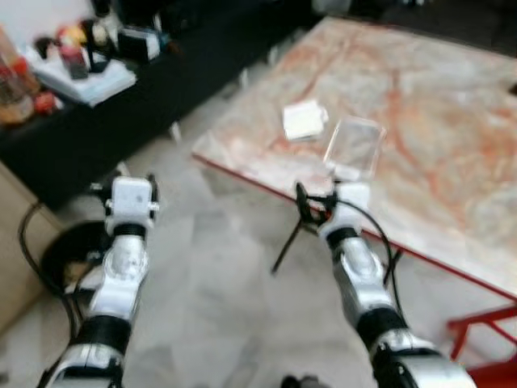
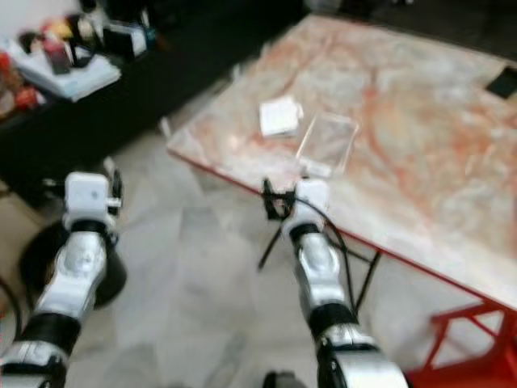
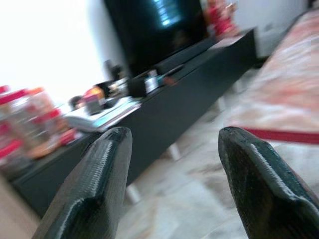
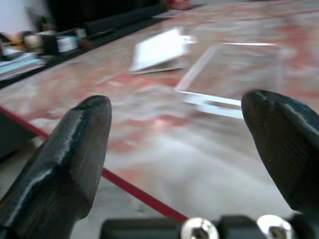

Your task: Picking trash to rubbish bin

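Observation:
A clear plastic box (image 1: 355,144) and a white packet (image 1: 303,120) lie near the front corner of the marble table (image 1: 452,137) with a red rim. My right gripper (image 4: 184,129) hovers open at the table's edge, its fingers aimed at the clear box (image 4: 234,69) just ahead, with the white packet (image 4: 159,50) beyond. It holds nothing. My left gripper (image 3: 172,144) is open and empty, raised over the floor to the left. Below that arm a round black bin (image 1: 69,250) stands on the floor.
A long black cabinet (image 1: 161,89) runs along the left, loaded with jars, papers and small items (image 1: 73,56). A red plastic stool (image 1: 485,331) stands at the bottom right. Pale tiled floor (image 1: 218,275) lies between cabinet and table. A dark flat item (image 2: 505,81) lies on the table's far right.

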`<state>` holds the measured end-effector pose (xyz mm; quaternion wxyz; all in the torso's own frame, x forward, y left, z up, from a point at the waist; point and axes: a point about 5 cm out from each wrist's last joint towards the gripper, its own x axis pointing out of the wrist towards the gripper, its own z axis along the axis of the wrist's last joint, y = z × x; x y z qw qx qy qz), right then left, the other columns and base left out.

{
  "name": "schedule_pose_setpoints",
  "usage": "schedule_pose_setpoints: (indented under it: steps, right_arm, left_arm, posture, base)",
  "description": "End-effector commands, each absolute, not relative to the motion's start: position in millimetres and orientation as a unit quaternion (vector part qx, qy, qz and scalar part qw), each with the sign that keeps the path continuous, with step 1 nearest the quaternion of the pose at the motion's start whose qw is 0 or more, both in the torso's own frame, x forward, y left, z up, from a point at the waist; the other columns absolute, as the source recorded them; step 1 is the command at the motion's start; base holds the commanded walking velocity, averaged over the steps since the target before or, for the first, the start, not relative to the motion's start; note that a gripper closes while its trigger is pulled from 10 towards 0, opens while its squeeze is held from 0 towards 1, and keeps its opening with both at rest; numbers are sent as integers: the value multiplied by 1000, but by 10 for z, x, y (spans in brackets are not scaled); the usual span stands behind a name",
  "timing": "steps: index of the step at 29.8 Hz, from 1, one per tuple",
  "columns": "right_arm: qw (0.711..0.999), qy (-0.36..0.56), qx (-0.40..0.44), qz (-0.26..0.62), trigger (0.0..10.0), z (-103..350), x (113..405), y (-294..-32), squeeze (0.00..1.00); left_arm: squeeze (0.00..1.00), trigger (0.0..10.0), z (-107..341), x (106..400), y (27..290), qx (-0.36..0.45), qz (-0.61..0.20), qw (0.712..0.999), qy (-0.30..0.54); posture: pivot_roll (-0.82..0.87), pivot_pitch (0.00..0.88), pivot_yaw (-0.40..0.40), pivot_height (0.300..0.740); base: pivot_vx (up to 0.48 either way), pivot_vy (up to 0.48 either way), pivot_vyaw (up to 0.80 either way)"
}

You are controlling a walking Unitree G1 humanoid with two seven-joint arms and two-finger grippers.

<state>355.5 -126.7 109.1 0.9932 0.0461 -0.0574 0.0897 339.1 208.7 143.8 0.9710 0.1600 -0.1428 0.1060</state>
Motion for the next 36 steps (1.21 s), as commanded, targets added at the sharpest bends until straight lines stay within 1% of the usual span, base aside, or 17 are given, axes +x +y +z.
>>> schedule_pose_setpoints:
  steps: [1,24,36]
  right_arm:
    - [992,-61,51,99,10000,1109,3554,-1188,0]
    - [992,-60,52,102,10000,1100,3550,-1179,0]
    - [990,-68,56,106,10000,1133,3557,-1154,0]
  left_arm:
    - [0,10000,1465,3377,2123,168,105,969,-145]
    - [0,10000,1448,3386,2037,157,80,975,-139]
    - [0,10000,1452,3380,1981,147,68,977,-141]
  posture:
    - [100,133,21,728]
    - [100,134,18,728]
    - [102,137,16,728]
  base:
    - [0,0,-800]
    - [0,0,-780]
    - [0,0,0]
